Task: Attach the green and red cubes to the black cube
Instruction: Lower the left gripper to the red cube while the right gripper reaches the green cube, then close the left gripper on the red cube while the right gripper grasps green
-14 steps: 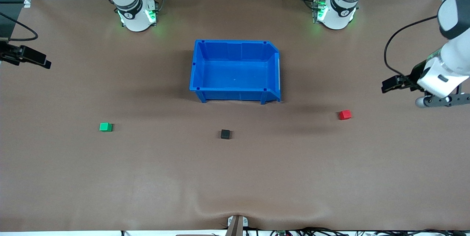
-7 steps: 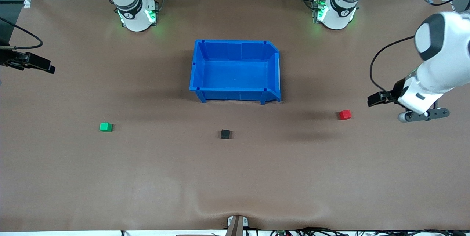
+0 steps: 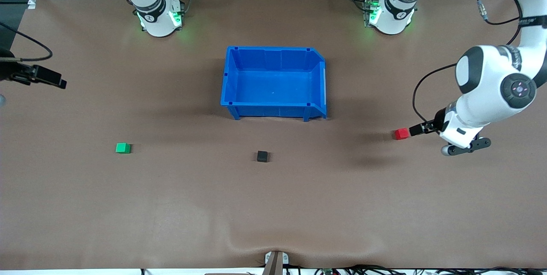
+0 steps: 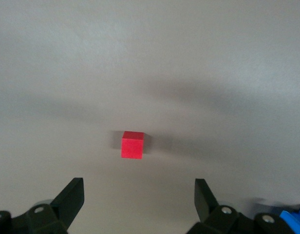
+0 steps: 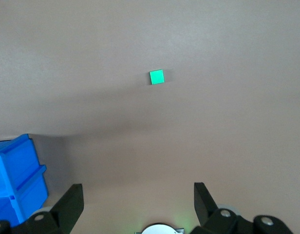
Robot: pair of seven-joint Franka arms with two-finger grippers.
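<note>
The red cube (image 3: 401, 134) lies on the brown table toward the left arm's end. My left gripper (image 3: 413, 130) hangs well above it, open and holding nothing. In the left wrist view the red cube (image 4: 132, 145) sits ahead of the gap of the left gripper (image 4: 139, 183), clear of both fingers. The black cube (image 3: 262, 156) rests mid-table, nearer the front camera than the bin. The green cube (image 3: 123, 148) lies toward the right arm's end. My right gripper (image 3: 60, 83) hovers open at that end, and the green cube (image 5: 157, 77) shows far ahead of the right gripper (image 5: 139, 187).
An open blue bin (image 3: 230, 78) stands mid-table between the two arm bases, with nothing inside; its corner also shows in the right wrist view as the blue bin (image 5: 16, 180). The brown table top is smooth at the front edge.
The left arm has swung down and inward, bringing its gripper nearer the red cube, still well above the table. The right gripper has drifted slightly inward and toward the front camera. The cubes have not moved.
</note>
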